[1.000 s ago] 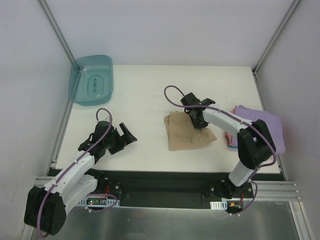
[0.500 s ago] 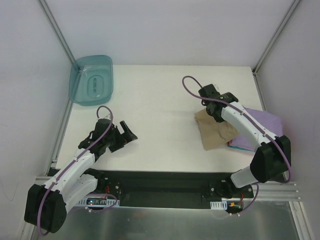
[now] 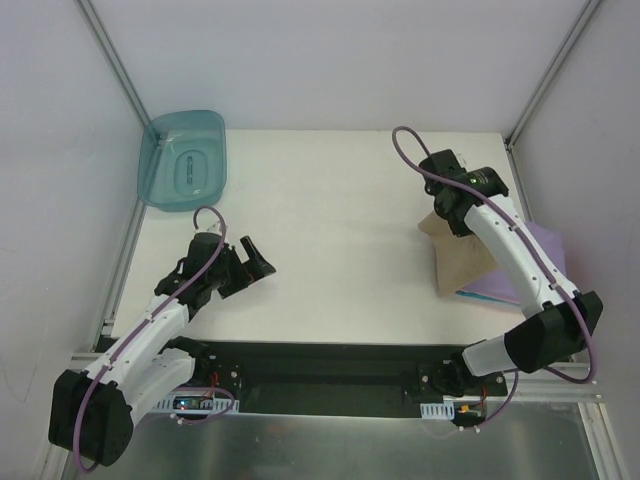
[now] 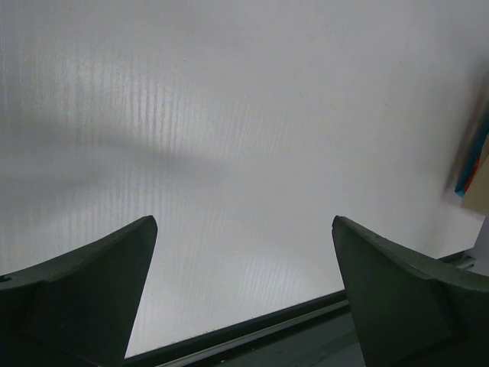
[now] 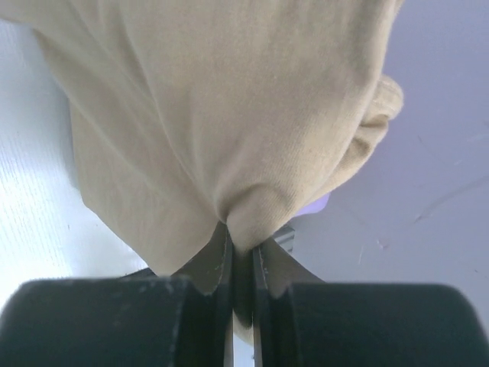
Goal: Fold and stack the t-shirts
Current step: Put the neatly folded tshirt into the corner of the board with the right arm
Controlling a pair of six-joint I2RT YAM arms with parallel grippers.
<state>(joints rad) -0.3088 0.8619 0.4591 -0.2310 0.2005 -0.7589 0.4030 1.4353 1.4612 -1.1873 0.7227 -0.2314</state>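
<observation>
Tan t-shirt (image 3: 460, 265) was pinched at a bunched fold by the right gripper (image 5: 241, 233), jaws clamped narrow on the cloth. It hung over the right of the bench (image 3: 330, 200), overlapping the folded lavender t-shirt (image 3: 548, 255). The left gripper (image 3: 255, 262) sat well apart, jaws wide, holding nothing. A teal tub (image 3: 185, 160) stood at the far-left corner.

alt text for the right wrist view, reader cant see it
The right gripper, shut, pinches a fold of the tan t-shirt, which fills most of the frame. White table shows at left, the grey wall at right, with a sliver of the lavender t-shirt beside the tan cloth.
</observation>
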